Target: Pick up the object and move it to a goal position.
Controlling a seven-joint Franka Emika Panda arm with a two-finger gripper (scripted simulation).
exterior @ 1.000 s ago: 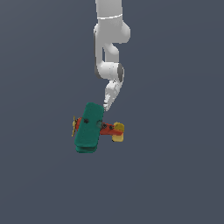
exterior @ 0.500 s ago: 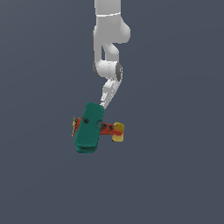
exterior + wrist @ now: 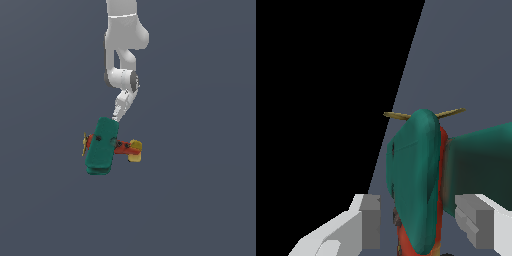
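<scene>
1. Little had moved since the earlier frames: the arm [image 3: 121,60] had shifted a little to the left in the exterior view, and the biplane [image 3: 102,146] lay where it had been, with no visible shift.
2. No edge or corner of the grey floor [image 3: 200,200] showed in the exterior view, so the plane could be placed only as near the middle of that view, just below the arm's wrist.
3. In the exterior view the teal wings [image 3: 101,145] ran lengthwise down the picture, the yellow propeller [image 3: 84,144] pointed to the exterior view's left, and the yellow tail [image 3: 135,150] pointed to its right.
4. The end effector [image 3: 421,220] stood wide, one pale finger [image 3: 370,220] on each side of the plane and the end of a teal wing between them.
5. Neither finger appeared to touch the plane in the wrist view; a gap showed on both sides, though how near the pads really were could not be told.
6. Straddling the end of a teal wing rather than the narrow body looked deliberate, though the wings seemed about as wide as the opening would allow.
7. Judged from this, the grasp was lined up but not yet made, so lifting and carrying to the goal remained.
8. No goal marker was visible in either view.
</scene>
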